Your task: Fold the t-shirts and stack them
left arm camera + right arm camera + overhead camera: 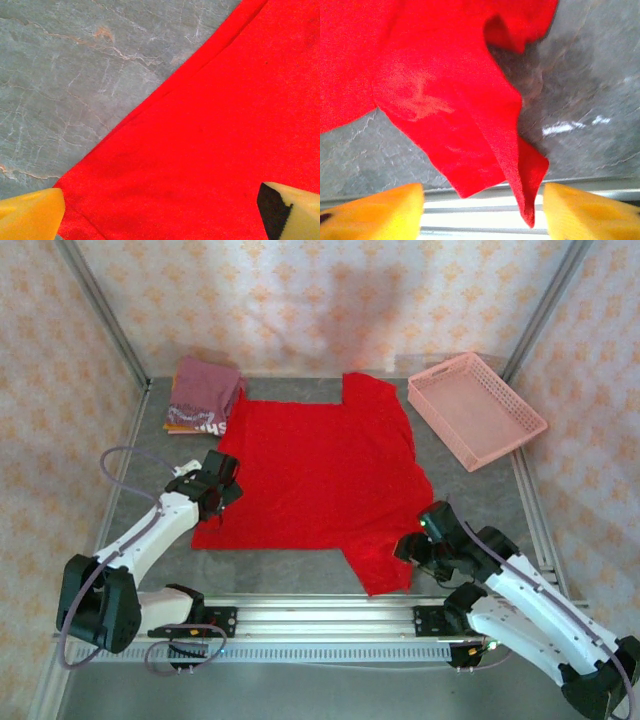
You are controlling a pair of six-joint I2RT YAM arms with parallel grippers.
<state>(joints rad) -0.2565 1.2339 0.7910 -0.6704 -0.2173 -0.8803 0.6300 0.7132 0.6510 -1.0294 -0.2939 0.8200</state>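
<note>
Red t-shirt (320,475) lies spread flat on the desk (280,570). Left jaws gape wide over its side edge, gripping nothing; right jaws stand apart around its near sleeve (480,150), not clamping it.

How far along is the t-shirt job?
Done: a folded maroon-pink t-shirt sits stacked on an orange one at the far left. In hand: the red t-shirt lies spread flat, unfolded; left gripper open over its edge, right gripper open at the near sleeve. Left: fold it, stack it.
</note>
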